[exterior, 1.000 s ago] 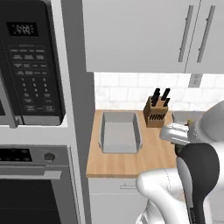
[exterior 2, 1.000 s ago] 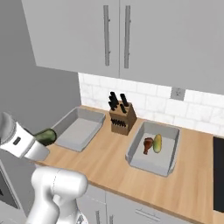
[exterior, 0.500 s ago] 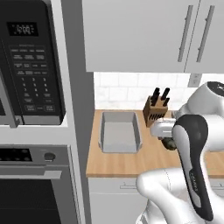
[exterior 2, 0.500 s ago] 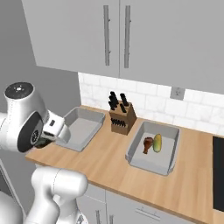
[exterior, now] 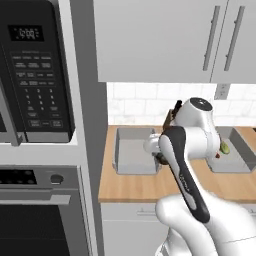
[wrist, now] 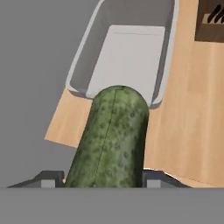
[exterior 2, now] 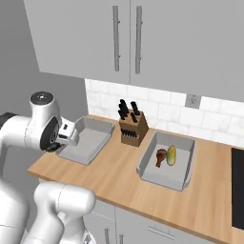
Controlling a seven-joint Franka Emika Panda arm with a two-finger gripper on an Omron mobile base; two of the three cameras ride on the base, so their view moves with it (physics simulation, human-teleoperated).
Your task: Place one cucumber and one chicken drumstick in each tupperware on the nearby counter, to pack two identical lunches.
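Wooden knife block (exterior 2: 133, 129) between two grey tupperwares, cucumber (wrist: 111, 140) in jaws

Knife block (exterior 2: 132, 128) with dark handles stands near back edge of counter. Black microwave (exterior: 35, 75) above stainless oven (exterior: 42, 210) off counter's left end. Grey wall cabinets (exterior 2: 143, 43) overhead; outlet (exterior 2: 192, 101) on white tiled backsplash (exterior 2: 157, 112).
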